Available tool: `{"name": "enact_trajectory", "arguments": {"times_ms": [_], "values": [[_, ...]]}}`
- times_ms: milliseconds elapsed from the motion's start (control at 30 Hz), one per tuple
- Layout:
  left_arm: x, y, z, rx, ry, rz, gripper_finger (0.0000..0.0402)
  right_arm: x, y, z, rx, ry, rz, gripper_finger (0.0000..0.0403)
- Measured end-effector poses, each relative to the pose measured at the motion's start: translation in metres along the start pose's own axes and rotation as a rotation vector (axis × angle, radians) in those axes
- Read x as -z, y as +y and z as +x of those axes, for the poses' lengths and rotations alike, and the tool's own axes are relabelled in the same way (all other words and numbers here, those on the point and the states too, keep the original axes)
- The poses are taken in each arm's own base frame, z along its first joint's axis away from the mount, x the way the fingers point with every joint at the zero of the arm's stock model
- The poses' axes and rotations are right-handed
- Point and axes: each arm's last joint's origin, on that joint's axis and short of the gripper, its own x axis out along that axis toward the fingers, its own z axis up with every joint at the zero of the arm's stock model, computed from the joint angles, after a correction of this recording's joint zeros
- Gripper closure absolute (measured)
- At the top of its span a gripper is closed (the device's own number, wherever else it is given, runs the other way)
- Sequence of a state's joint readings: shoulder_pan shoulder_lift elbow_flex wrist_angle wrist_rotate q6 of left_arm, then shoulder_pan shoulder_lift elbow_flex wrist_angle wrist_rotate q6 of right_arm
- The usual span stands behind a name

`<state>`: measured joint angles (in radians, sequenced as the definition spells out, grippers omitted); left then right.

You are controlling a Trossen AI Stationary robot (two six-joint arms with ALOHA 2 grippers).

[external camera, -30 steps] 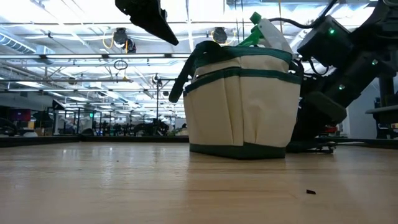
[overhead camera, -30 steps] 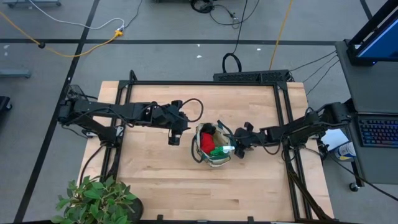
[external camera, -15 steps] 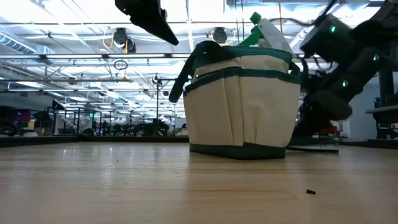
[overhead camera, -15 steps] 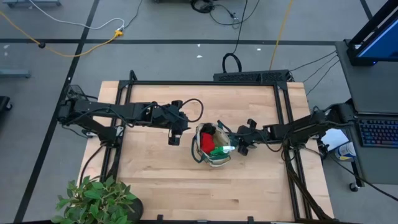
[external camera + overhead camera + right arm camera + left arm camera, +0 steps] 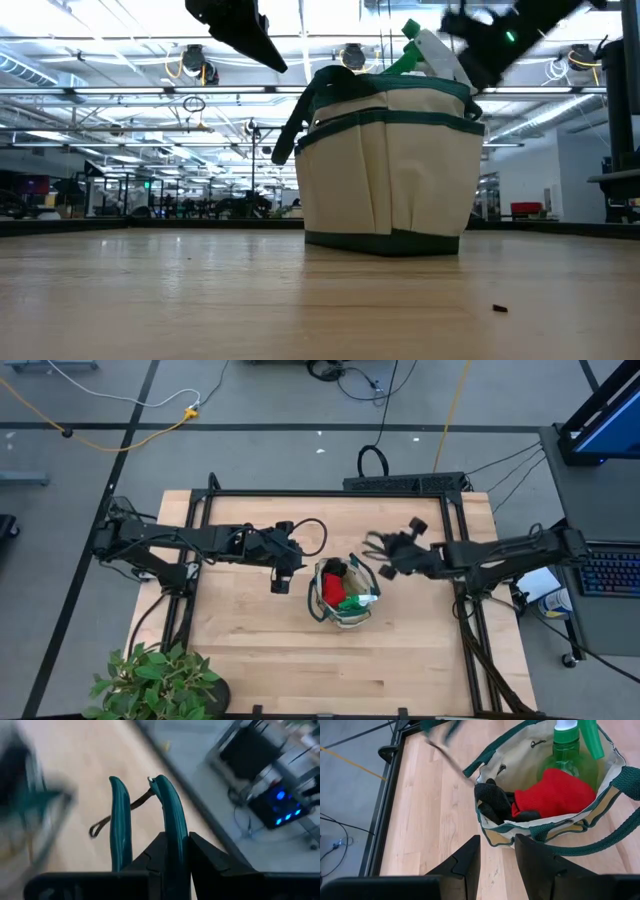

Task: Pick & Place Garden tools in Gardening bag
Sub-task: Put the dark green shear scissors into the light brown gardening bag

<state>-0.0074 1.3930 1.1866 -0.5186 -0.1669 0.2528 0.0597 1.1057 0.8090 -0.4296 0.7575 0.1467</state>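
The beige gardening bag (image 5: 343, 592) with a dark green rim stands upright on the table's middle; it also shows in the low view (image 5: 390, 165). Inside it are a red-and-black glove (image 5: 550, 795) and a green spray bottle (image 5: 567, 755). My right gripper (image 5: 385, 555) is above the table, just beyond the bag's far right side, shut on pruning shears with teal handles (image 5: 120, 820). My left gripper (image 5: 280, 575) hovers open and empty just left of the bag, its fingers (image 5: 465, 862) pointing at the bag's near rim. My right gripper holds the shears by their teal handles: one handle (image 5: 172, 827) runs between the two fingers and the other lies beside it. The handles and a dark wrist strap (image 5: 107, 822) stick out past the fingertips. The shears are lifted clear of the table; their blades are hidden.
A leafy potted plant (image 5: 150, 680) stands at the table's near left corner. A black frame (image 5: 330, 492) runs round the table. Bare wood lies near and left of the bag.
My right gripper has risen from beside the bag's right side and swung toward the table's far edge, fast enough to blur. The bag and its contents have stayed put.
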Motion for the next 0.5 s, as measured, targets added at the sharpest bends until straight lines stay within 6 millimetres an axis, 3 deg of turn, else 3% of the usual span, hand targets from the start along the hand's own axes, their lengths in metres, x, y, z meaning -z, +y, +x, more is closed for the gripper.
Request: {"name": "enact_trajectory", "arguments": {"times_ms": [133, 233, 367, 500], "values": [[0.000, 0.000, 0.000, 0.000, 0.000, 0.003, 0.0275, -0.032, -0.003, -0.007, 0.000, -0.196, 0.136, 0.0357], [0.000, 0.000, 0.000, 0.000, 0.000, 0.003, 0.0275, -0.051, -0.002, -0.013, -0.118, -0.351, 0.207, 0.0357], [0.000, 0.000, 0.000, 0.000, 0.000, 0.003, 0.0275, -0.065, 0.006, -0.016, -0.377, -0.482, 0.296, 0.0354], [-0.001, 0.000, 0.000, -0.003, -0.009, 0.002, 0.0275, -0.067, 0.019, -0.006, -0.463, -0.473, 0.360, 0.0357]]}}
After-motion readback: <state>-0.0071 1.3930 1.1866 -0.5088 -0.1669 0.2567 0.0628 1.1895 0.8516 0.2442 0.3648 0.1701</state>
